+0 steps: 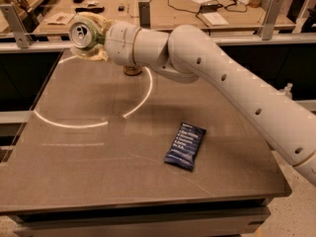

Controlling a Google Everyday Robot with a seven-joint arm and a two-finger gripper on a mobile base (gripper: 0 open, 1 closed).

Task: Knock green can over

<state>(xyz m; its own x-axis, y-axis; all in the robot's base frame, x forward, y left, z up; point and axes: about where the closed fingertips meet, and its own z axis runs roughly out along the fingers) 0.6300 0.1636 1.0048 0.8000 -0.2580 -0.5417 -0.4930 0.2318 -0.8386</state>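
Note:
The green can [81,33] is at the table's far left corner, tipped on its side with its silver top and pull tab facing the camera. Only a thin green rim of its body shows. My gripper [88,37] is shut on it, with one pale yellowish finger [97,19] above the can and another below. The can looks lifted well off the tabletop. The white arm [207,78] reaches in from the right edge, across the table's back.
A gold-orange can [132,71] stands just behind the wrist, mostly hidden by it. A dark blue snack bar wrapper [185,145] lies right of the table's middle. A railing [39,44] and a cluttered bench run along the back.

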